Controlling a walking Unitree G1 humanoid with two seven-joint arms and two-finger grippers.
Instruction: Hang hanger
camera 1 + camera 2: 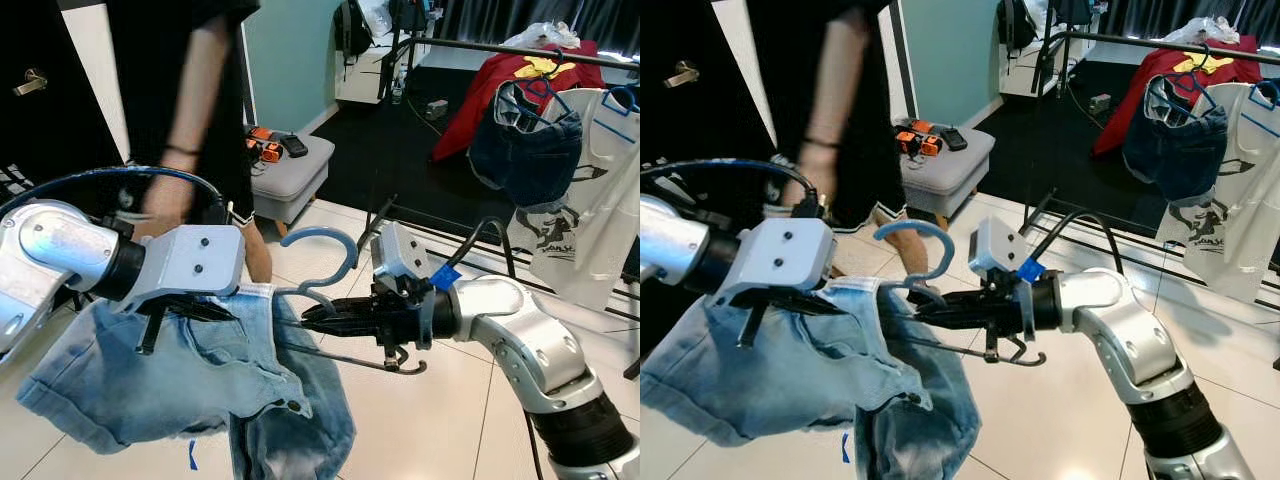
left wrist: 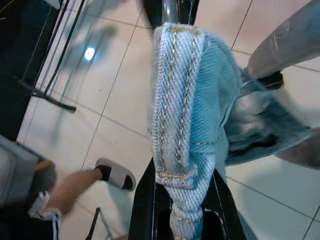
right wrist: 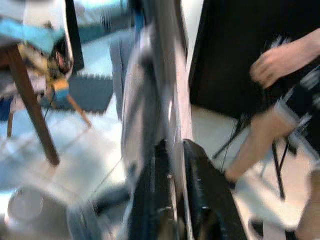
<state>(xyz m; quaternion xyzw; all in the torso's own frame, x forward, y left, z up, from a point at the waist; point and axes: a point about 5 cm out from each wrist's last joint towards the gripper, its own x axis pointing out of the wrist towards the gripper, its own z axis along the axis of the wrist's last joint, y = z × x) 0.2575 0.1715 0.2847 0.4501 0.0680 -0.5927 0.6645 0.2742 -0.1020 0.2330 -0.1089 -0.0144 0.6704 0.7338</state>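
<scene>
Head views: light-blue denim shorts (image 1: 200, 370) on a pale blue hanger (image 1: 322, 262) are held up between both arms over the white tile floor (image 1: 440, 420). Left pincer (image 1: 185, 312) at about 9 o'clock of the hanger; its black fingers are clamped on the folded denim waistband (image 2: 180, 115), as the left wrist view shows with the seam pinched between them. Right pincer (image 1: 325, 318) comes in from 3 o'clock, fingers drawn together to a narrow gap on the hanger just below its hook; in the right wrist view a blurred pale bar of the hanger (image 3: 170, 115) runs between the two fingers. The hook stands up at 12 o'clock above the shorts, free of any rail. The clothes rack (image 1: 520, 50) lies well apart at about 1 o'clock, carrying dark shorts (image 1: 525, 145), a white shirt (image 1: 600, 190) and a red garment (image 1: 490, 85). A person in black (image 1: 190, 120) stands just behind the left arm, beside a grey stool (image 1: 290, 175) bearing small orange-black objects.
</scene>
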